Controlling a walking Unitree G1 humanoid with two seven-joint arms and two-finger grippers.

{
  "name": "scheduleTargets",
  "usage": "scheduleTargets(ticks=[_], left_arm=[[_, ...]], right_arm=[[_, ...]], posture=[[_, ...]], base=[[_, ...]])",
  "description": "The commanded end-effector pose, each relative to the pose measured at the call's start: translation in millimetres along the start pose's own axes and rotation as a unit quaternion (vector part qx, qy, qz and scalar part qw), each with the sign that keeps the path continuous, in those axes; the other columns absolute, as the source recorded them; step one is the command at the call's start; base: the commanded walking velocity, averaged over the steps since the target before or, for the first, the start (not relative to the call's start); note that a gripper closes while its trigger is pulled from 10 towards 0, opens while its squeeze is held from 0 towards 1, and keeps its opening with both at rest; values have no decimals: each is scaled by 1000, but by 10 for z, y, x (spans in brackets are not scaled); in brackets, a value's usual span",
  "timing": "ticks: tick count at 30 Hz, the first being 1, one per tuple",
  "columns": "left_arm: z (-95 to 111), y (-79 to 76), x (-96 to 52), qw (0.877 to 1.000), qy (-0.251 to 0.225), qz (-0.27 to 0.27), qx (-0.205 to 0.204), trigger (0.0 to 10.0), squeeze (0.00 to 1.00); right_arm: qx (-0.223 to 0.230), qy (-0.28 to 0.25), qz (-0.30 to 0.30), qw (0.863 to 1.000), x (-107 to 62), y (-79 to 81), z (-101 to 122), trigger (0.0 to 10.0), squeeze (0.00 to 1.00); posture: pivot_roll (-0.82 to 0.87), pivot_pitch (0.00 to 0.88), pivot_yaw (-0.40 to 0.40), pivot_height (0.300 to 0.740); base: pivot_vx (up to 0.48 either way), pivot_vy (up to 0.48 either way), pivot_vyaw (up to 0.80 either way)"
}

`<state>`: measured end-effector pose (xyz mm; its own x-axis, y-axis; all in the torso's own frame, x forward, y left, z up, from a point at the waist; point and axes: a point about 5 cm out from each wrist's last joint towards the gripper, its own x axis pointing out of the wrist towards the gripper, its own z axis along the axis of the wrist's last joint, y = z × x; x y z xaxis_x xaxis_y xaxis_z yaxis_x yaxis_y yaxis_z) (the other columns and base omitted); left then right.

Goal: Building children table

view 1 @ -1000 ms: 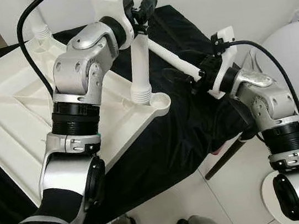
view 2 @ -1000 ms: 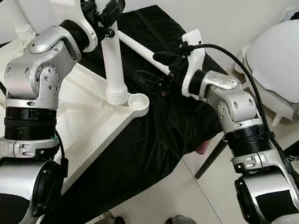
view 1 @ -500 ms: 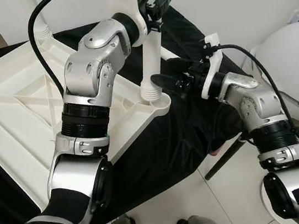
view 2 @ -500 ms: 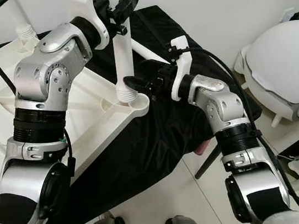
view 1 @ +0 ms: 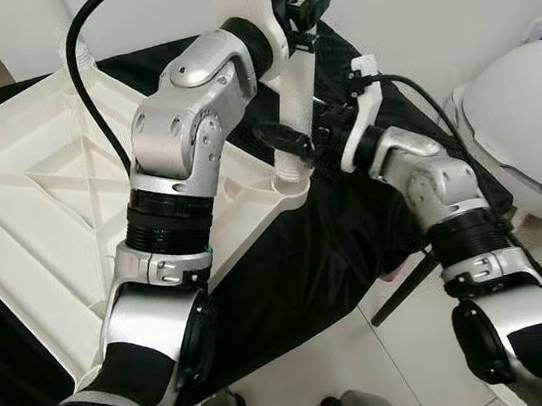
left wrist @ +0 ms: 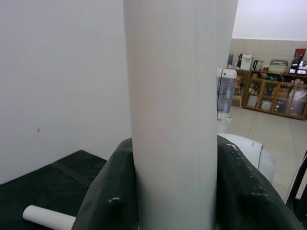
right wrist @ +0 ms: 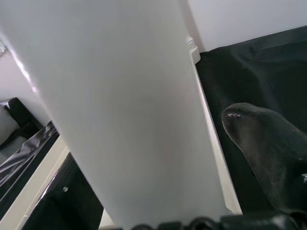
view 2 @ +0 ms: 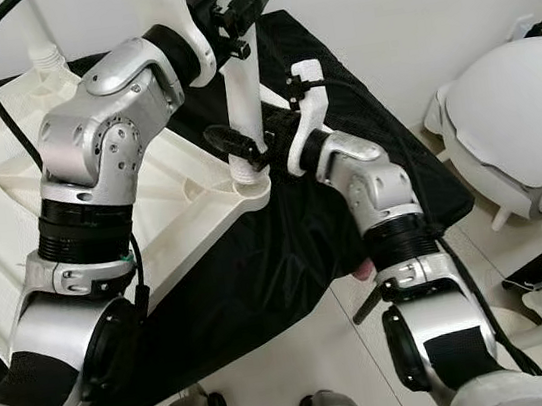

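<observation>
Two grippers worked one white leg (view 1: 296,109).

Left gripper (view 1: 296,8): jaws clamped on the upper part of the leg; in its wrist view a dark finger (left wrist: 108,191) pressed each side of the tube.

Right gripper (view 2: 244,151): jaws apart, set around the leg's lower end just above the socket; one fingertip (right wrist: 261,143) showed beside the tube with a gap, so whether it touched could not be told.

Leg: upright, slightly tilted, its ribbed foot at the round corner socket (view 1: 294,185) of the tabletop (view 1: 21,218). Whether it was fully seated could not be told.

Tabletop: white, lying underside up on a black cloth (view 1: 292,281), the ribbing facing up. The worked socket sat at the tabletop's corner nearest the right arm.

Second leg (view 1: 68,35): standing at the tabletop's far corner, apparently already fitted.

Spare leg (left wrist: 48,218): lying loose on the cloth, beyond the worked corner.

Progress, as judged: one leg in, one being fitted, at least one waiting; the remaining corners were hidden by the left arm or out of frame. Left to do: seat this leg, fit the rest, turn the table upright.
</observation>
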<state>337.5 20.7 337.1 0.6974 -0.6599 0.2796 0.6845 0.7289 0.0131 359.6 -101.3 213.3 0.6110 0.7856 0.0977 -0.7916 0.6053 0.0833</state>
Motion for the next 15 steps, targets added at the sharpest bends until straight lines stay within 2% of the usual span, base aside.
scheduleTargets(ticks=[1, 2, 3, 4, 5, 6, 7, 15], left_arm=[[34, -56, -1, 1000, -6, -9, 4, 10000, 0], [35, -61, -2, 1000, -7, -10, 4, 10000, 0], [35, -61, -2, 1000, -7, -10, 4, 10000, 0], [36, -65, -3, 1000, -7, -10, 4, 10000, 0], [37, -69, -3, 1000, -6, -11, 4, 10000, 0], [37, -69, -3, 1000, -6, -11, 4, 10000, 0], [37, -74, -1, 1000, -6, -11, 4, 10000, 0], [5, -120, 13, 1000, -1, -19, 4, 10000, 0]], right_arm=[[-3, -5, -1, 1000, 21, -4, 27, 10000, 0], [-1, -6, 1, 1000, 32, 0, 25, 7216, 0], [-1, -6, 1, 1000, 32, 0, 25, 7216, 0], [0, -7, 1, 1000, 41, 2, 23, 1333, 0], [0, -6, 2, 1000, 50, 2, 20, 2078, 0], [0, -6, 2, 1000, 50, 2, 20, 2078, 0], [-1, -5, 2, 1000, 54, 2, 19, 0, 0], [-10, -4, 15, 1000, 67, 20, 23, 0, 0]], posture=[[-42, 10, -37, 740], [-42, 10, -37, 740], [-42, 10, -37, 740], [-42, 13, -38, 740], [-42, 13, -38, 740], [-42, 13, -38, 740], [-44, 18, -37, 740], [-45, 23, -36, 740]], base=[[0, 0, 0], [0, 0, 0], [0, 0, 0], [0, 0, 0], [0, 0, 0], [0, 0, 0], [0, 0, 0], [0, 0, 0]])
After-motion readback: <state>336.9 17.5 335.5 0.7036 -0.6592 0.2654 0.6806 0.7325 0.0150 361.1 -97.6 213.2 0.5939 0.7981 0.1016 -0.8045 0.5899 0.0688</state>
